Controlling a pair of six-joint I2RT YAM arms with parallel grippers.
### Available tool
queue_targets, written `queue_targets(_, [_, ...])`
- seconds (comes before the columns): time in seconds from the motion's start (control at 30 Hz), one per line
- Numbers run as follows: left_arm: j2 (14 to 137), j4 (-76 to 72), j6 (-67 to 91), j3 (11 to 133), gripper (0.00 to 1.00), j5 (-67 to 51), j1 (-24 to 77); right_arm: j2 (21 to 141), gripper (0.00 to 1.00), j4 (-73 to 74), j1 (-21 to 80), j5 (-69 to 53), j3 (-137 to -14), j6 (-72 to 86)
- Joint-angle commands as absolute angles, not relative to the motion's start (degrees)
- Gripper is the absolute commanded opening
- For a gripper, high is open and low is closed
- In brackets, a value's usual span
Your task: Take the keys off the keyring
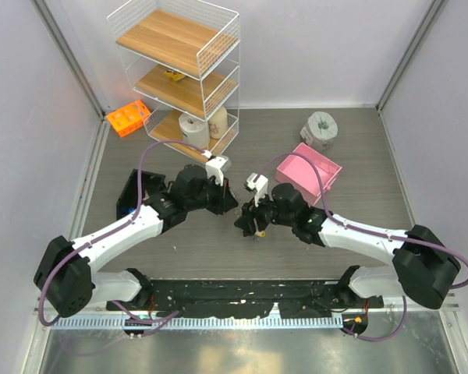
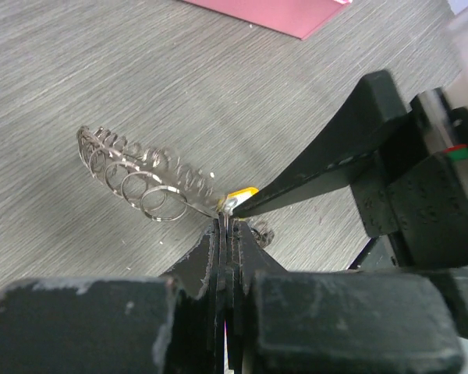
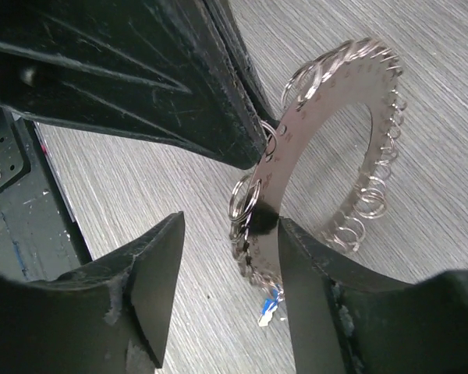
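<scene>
Currently the keyring [image 3: 318, 111] is held off the surface over the middle of the tabletop, slightly toward the near edge, with both arms meeting on it. The left gripper [image 2: 226, 226] is clenched on the ring's rim, its fingers pressed flat together on a thin silvery edge. The yellow key [image 2: 242, 192] hangs by the right gripper. The right gripper [image 3: 230, 226] is released. Its jaws stand spread either side of the ring's lower rim, one finger touching the metal and the other apart from it. A blue key [image 3: 269, 305] hangs below that rim among the small loops. The black and silvery keys cannot be made out.

Assessment: no key is off yet, and the work is at the stage of securing a key to pull.

Risks noted:
- The left hold is narrow and edge-on, so a sideways pull by the right arm could twist the ring out and drop it.
- The right jaws may close on the ring's band or a small loop instead of a key, so nothing detaches.
- The fingertips of the two arms are nearly touching, so a small misjudged approach would cause a collision.
- A key that comes free could fall and skid toward the pink box [image 1: 308, 173], which sits toward the far right corner.
</scene>
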State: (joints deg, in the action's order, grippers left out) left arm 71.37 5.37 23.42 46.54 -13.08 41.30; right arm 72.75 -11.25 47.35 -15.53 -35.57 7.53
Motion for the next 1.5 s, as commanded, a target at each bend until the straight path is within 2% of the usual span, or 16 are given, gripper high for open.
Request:
queue_targets(0.0, [70.49, 4.13, 22.41, 51.50, 0.00, -14.33, 41.57, 73.47, 0.51, -14.86, 48.60, -13.10, -37.62, 6.42])
queue_targets(0.1, [70.58, 4.31, 22.76, 52.64, 0.00, -14.85, 41.57, 73.65, 0.37, -14.15, 49.57, -10.82, -37.71, 6.42])
queue_targets(0.17, [70.58, 4.31, 22.94, 53.35, 0.00, -15.29, 41.57, 73.04, 0.24, -13.45, 49.83, -9.41, -37.88, 6.59])
queue_targets(0.27, [69.61, 6.49, 22.94, 55.01, 0.00, -16.26, 41.57, 71.46, 0.14, -12.40, 50.10, -6.95, -38.06, 6.50])
queue_targets(0.37, [66.37, 9.75, 22.85, 56.60, 0.15, -15.82, 41.57, 67.69, 0.05, -11.17, 50.27, -3.88, -37.79, 6.33])
queue_targets(0.57, [54.78, 15.55, 23.29, 55.56, 0.50, -15.38, 41.57, 59.17, 0.05, -7.65, 50.27, -0.18, -39.46, 5.10])
queue_targets(0.63, [50.91, 16.26, 23.90, 53.80, 0.58, -15.47, 41.57, 56.36, 0.05, -7.12, 50.19, 3.15, -40.51, 4.75])
queue_targets(0.7, [47.04, 15.65, 24.17, 51.34, 0.61, -16.61, 41.57, 53.63, 0.05, -7.64, 50.27, 4.82, -41.04, 3.96])
queue_targets(0.87, [42.45, 10.29, 24.52, 43.78, 0.63, -17.84, 41.57, 47.73, 0.05, -18.25, 50.36, 4.31, -39.29, 0.26])
queue_targets(1.03, [42.36, 5.90, 20.84, 41.31, 0.64, -14.60, 43.41, 47.28, 0.05, -27.49, 50.36, 2.02, -40.34, -3.52])
queue_targets(1.3, [39.03, -9.03, 7.48, 36.22, 0.61, -8.44, 49.48, 48.87, 0.05, -28.56, 50.54, -1.56, -45.79, -0.18])
queue_targets(1.47, [37.53, -17.92, 0.27, 32.70, 0.61, -15.64, 51.50, 48.25, 0.05, -29.97, 50.54, -3.07, -46.41, 2.11])
